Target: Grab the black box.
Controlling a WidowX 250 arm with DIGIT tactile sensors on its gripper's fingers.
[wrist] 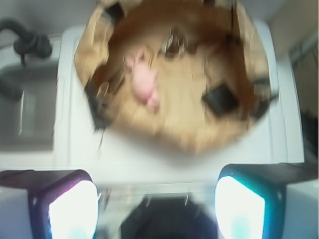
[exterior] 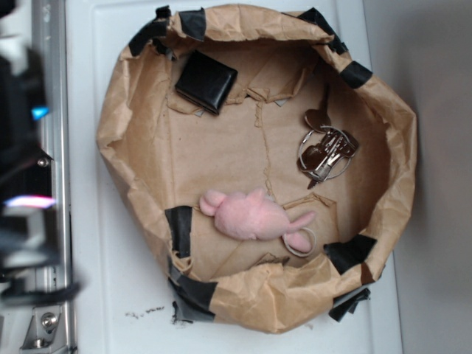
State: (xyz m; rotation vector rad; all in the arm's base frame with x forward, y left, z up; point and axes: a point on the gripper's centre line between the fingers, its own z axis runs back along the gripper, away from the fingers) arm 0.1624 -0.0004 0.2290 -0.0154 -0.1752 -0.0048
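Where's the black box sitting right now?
In the exterior view the black box lies at the upper left inside the brown paper rim, across from the keys and above the pink plush toy.

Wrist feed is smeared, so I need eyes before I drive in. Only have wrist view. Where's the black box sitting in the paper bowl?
Observer: In the exterior view the black box lies flat on the floor of the brown paper bowl, close to the wall, just below a black tape patch on the rim.
Operator: Anything touching it?
Observer: No. The pink plush toy lies apart from it, near the opposite wall.
Operator: What's the shiny blob in my view?
Observer: A bunch of keys on a metal ring, also clear of the box.
Operator: Pincer near it?
Observer: The pincer shows in both views, open, with nothing between its lit fingers, outside the bowl.
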